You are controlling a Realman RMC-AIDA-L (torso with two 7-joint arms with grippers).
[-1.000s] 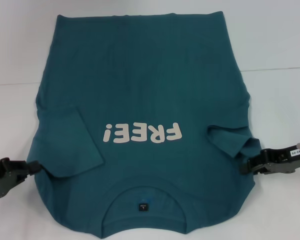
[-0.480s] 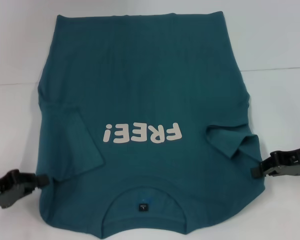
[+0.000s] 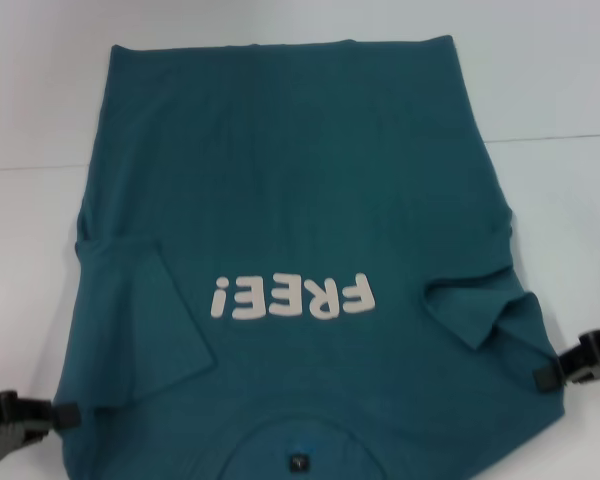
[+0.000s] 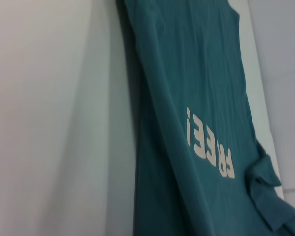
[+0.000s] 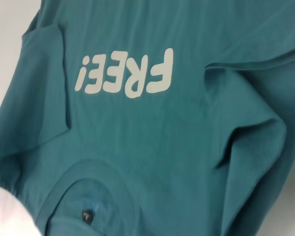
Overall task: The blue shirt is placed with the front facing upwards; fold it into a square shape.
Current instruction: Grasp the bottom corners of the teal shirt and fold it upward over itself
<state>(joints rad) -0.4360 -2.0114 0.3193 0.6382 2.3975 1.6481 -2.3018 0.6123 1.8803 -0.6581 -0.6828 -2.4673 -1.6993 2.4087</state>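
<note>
Left gripper [image 3: 62, 414] at shirt [image 3: 300, 180] shoulder edge, right gripper [image 3: 550, 378] at opposite shoulder edge; each seemingly pinching fabric, closure not clear enough to confirm. Shirt between both, front up, lettering [image 3: 292, 297] inward of grippers, sleeves folded in, hem far beyond. Step judged: collar end gripped for lengthwise fold. Next calls for lifting both shoulders evenly, pulling away from hem, keeping edges aligned.
</note>
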